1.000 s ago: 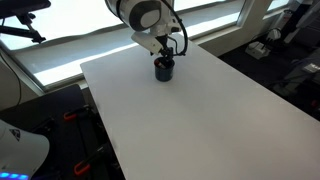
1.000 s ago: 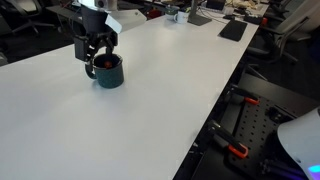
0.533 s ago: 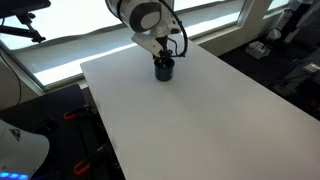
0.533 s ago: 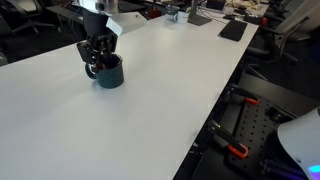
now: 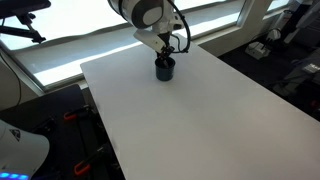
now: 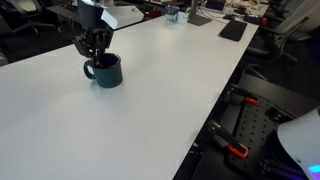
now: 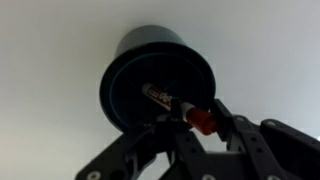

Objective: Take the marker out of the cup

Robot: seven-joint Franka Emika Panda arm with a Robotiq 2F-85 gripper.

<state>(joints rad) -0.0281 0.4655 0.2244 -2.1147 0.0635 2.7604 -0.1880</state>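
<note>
A dark cup [image 7: 160, 80] stands on the white table [image 5: 200, 110], and it shows in both exterior views [image 5: 165, 69] [image 6: 107, 72]. A marker [image 7: 168, 99] with a white label and a red cap [image 7: 203, 121] slants up out of the cup's mouth. In the wrist view my gripper [image 7: 195, 123] is just above the cup, closing on the marker at the red cap end. In both exterior views the gripper [image 5: 163, 54] [image 6: 95, 47] hangs right over the cup's rim, and the marker is too small to make out there.
The cup stands near the table's far edge, by the window side [image 5: 100, 45]. Dark flat items [image 6: 232, 30] lie at the table's other end. Black equipment with orange clamps [image 6: 240, 120] stands on the floor beside the long edge.
The jaws are closing on the marker's red end. The gripper has stayed at about the same height above the cup. The cup has not moved.
</note>
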